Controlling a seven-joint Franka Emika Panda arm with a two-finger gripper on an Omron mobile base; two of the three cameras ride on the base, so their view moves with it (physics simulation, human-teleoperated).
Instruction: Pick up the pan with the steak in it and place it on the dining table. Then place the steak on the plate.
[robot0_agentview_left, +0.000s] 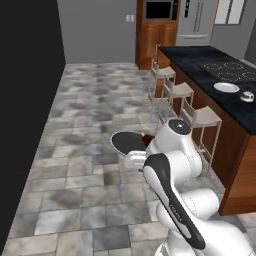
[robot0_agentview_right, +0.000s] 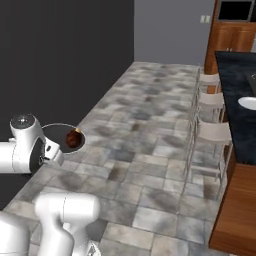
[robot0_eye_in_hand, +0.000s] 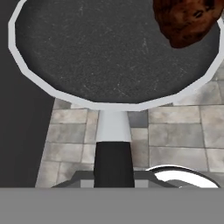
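The arm (robot0_agentview_left: 172, 165) is showing glossy white rounded shells, a black curved band along one link, and a grey-capped white joint.

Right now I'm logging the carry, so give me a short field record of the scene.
gripper: shut on the pan handle
pan: held above the tiled floor, roughly level
steak: in the pan, near its rim
plate: on the dining table, bare
stools: lined along the table's side
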